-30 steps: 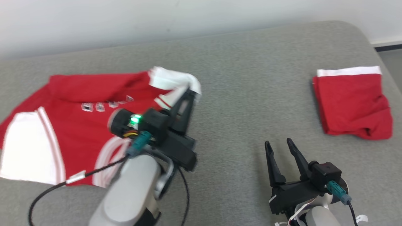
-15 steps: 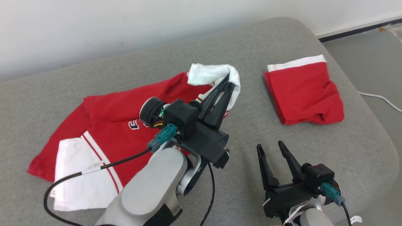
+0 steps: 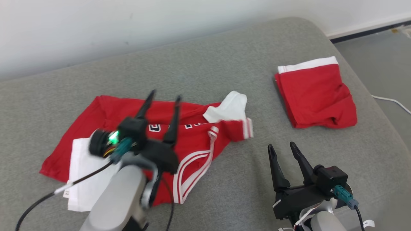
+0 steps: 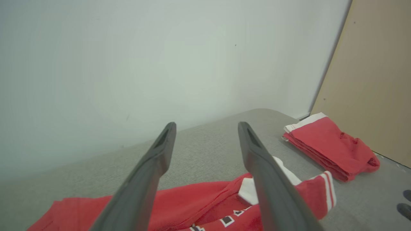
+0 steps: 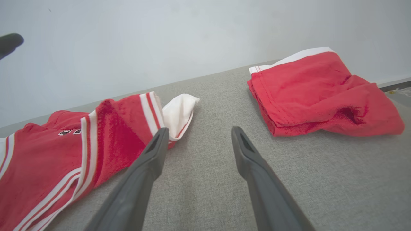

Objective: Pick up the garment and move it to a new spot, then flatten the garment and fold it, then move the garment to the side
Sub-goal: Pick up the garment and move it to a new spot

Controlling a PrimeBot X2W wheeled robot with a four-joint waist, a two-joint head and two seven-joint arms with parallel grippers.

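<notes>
Released since half a second back: left gripper [image 3: 164, 96] lets go of the white flap [image 3: 229, 109], jaws now spread, hovering above the garment [image 3: 199, 138]. Grey cushion [image 3: 224, 61]: coarse weave, soft, probably grippy. Garment: red jersey with white panels, lying crumpled mid-cushion, partly under my left arm. I judge it light and limp, so it will drag and bunch. Best pinch points: striped hem [image 3: 247, 128] or a corner. Folded red piece [image 3: 316, 96] lies well apart on my right. Right gripper [image 3: 282, 146] spread, empty, near the hem.
</notes>
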